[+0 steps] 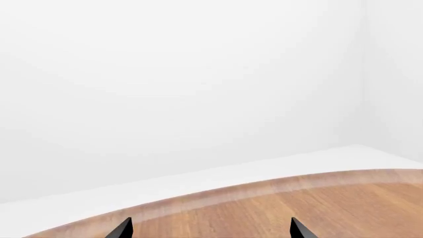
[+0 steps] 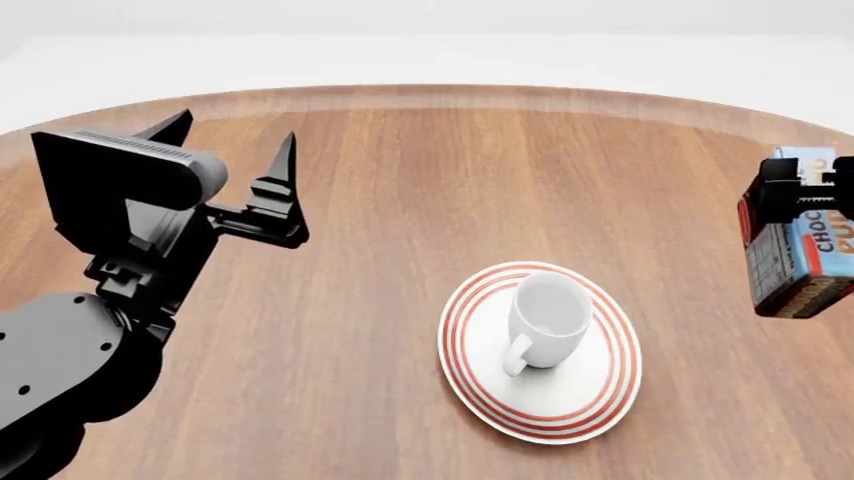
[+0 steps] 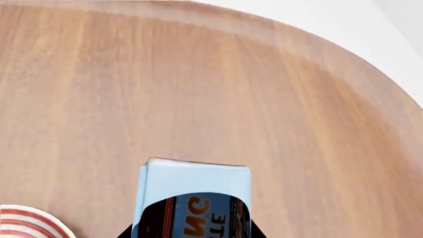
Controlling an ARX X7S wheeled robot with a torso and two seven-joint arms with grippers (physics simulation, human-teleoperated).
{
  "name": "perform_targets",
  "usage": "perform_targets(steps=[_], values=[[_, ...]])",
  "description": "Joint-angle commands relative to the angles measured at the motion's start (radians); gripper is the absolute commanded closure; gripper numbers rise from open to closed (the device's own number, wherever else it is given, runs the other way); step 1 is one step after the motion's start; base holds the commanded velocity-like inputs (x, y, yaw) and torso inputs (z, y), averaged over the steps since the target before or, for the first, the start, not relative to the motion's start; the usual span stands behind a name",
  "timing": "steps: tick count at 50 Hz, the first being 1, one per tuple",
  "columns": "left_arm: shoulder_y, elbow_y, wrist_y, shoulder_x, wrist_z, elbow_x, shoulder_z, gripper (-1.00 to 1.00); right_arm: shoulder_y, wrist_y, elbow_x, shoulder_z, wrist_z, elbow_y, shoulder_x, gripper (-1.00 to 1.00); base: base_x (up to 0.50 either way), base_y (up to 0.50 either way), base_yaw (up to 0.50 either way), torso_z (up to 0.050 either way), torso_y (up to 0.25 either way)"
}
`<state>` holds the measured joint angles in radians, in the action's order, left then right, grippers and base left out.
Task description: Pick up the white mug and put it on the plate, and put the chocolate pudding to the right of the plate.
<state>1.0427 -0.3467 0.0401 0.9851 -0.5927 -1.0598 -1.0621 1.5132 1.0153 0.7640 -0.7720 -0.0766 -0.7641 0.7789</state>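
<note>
The white mug [image 2: 547, 320] stands upright on the red-ringed plate [image 2: 587, 410] in the head view, handle toward me. The plate's rim also shows in the right wrist view [image 3: 26, 222]. My right gripper [image 2: 801, 195] is shut on the chocolate pudding [image 2: 807, 250] and holds it in the air at the right edge, to the right of the plate and above the table. The carton fills the jaws in the right wrist view [image 3: 195, 198]. My left gripper [image 2: 227, 150] is open and empty, raised over the table's left side; its fingertips [image 1: 122, 229] show above bare wood.
The round wooden table [image 2: 400, 200] has its curved far edge [image 2: 427, 92] against a white floor. In the left wrist view the table edge [image 1: 264, 186] runs in front of white walls.
</note>
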Motion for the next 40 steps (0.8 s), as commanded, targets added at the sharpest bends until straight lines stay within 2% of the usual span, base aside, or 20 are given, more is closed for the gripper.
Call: perform_targets(steps=[1, 40], values=[[-0.004, -0.001, 0.001, 0.001, 0.0, 0.0, 0.002, -1.0, -0.062, -0.029, -0.008, -0.005, -0.01, -0.032, -0.016, 1.0, 0.0, 0.0, 0.0, 0.0, 0.0], [-0.015, 0.005, -0.004, -0.011, 0.002, 0.009, 0.003, -1.0, -0.174, -0.106, 0.0, 0.009, -0.019, -0.098, -0.036, 1.0, 0.0, 0.0, 0.0, 0.0, 0.0]])
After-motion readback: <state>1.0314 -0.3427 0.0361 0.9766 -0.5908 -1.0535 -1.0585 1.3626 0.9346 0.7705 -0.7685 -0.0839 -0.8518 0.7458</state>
